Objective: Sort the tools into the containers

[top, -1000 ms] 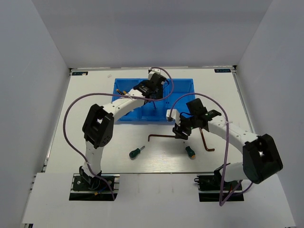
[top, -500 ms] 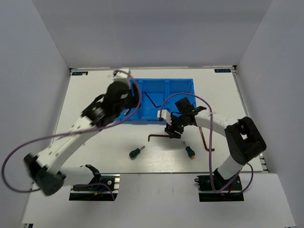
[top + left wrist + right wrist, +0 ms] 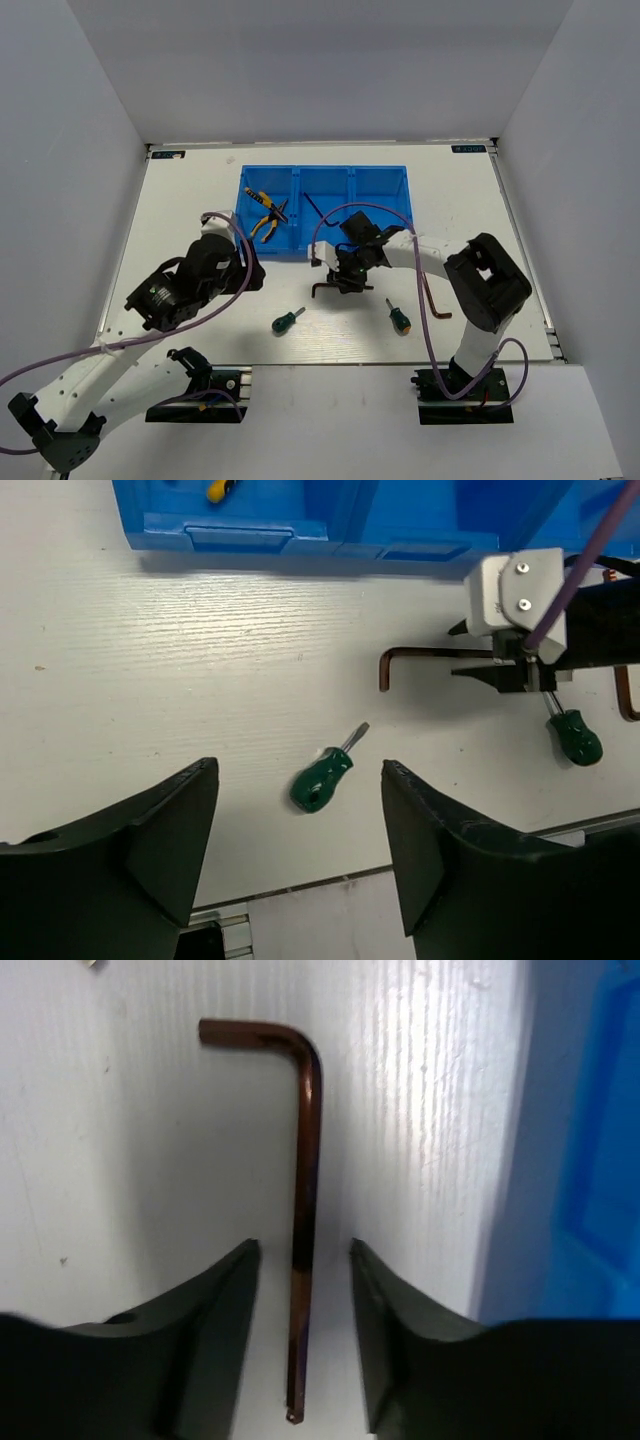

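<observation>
Your right claw (image 3: 300,1250) is down at the table (image 3: 180,220) just in front of the blue bin (image 3: 325,168). Its two fingers (image 3: 225,1300) stand narrowly apart on either side of a brown hex key (image 3: 305,1190). A sliver of table shows on each side of the key, so nothing is gripped. The key's long arm runs along the bin's front wall, and its short bend points away from the bin.

Your left claw (image 3: 298,770) hangs wide open in front of the bin's left compartment, holding nothing. Under its gap lies a green screwdriver (image 3: 322,778), tip turned toward the bin.

A second screwdriver (image 3: 399,317) lies in front of the right compartment, farther from the bin than the brown key. A second hex key (image 3: 432,300) lies off the bin's front right corner.

Inside the bin, yellow-handled pliers (image 3: 265,215) sit in the left compartment and a dark hex key (image 3: 315,208) in the middle one.

In the way — the right arm stretches across the front of the right compartment, and its purple cable (image 3: 360,207) arcs over the middle and right compartments.
</observation>
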Robot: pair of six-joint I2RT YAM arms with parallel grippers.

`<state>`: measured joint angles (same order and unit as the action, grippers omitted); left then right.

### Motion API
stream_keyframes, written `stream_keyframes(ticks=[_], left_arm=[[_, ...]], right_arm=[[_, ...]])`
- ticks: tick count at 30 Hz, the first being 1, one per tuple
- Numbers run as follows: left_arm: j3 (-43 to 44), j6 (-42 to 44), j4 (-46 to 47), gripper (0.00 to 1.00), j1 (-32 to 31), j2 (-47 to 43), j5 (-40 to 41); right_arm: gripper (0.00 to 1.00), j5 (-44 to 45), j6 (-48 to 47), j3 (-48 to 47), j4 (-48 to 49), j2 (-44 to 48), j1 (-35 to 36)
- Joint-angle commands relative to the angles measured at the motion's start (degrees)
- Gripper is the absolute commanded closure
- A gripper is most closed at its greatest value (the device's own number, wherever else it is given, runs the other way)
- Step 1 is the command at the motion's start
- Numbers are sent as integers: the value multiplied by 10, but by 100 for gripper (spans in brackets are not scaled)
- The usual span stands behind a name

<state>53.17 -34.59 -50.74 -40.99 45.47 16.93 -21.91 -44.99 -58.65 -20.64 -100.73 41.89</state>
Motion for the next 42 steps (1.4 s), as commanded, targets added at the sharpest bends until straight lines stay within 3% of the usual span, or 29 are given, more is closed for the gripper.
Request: stream_keyframes(ticks=[1, 2, 3, 4, 7, 8, 14, 19, 24, 27, 28, 31, 36, 42], left_arm=[[-4, -19, -14, 25, -1, -11, -26], [-10, -19, -6, 27, -1, -11, -32], [-17, -19, 3, 28, -1, -1, -47], [-17, -19, 3, 28, -1, 5, -56], [-39, -14, 27, 29, -1, 25, -87], [-46, -8, 34, 29, -1, 25, -99], [-64, 26, 57, 28, -7, 71, -152], [-82, 45, 80, 25, -18, 82, -172], [-90, 71, 93, 25, -24, 115, -201], [-95, 77, 93, 25, -36, 134, -206], [-100, 77, 98, 25, -37, 139, -206], [-111, 77, 103, 25, -48, 146, -201], [-117, 82, 108, 24, -65, 167, -193], [-117, 82, 103, 24, -77, 182, -174]], right_arm=[[56, 5, 15, -23, -21, -35, 13], [61, 6, 15, -23, -23, -38, 16], [74, 8, 15, -23, -28, -43, 18], [80, 9, 13, -23, -33, -44, 21], [98, 8, 20, -20, -51, -40, 24], [100, 5, 19, -22, -55, -39, 24], [100, -30, 46, -66, -140, -3, 20], [100, -59, 103, -170, -255, 22, 18], [100, -83, 143, -224, -269, 52, 15], [100, -21, 192, -264, -242, 45, 14], [100, 51, 206, -275, -235, 34, 14], [100, 141, 272, -397, -235, -24, 4], [100, 265, 351, -514, -230, -125, -7], [100, 346, 394, -581, -227, -193, -8]])
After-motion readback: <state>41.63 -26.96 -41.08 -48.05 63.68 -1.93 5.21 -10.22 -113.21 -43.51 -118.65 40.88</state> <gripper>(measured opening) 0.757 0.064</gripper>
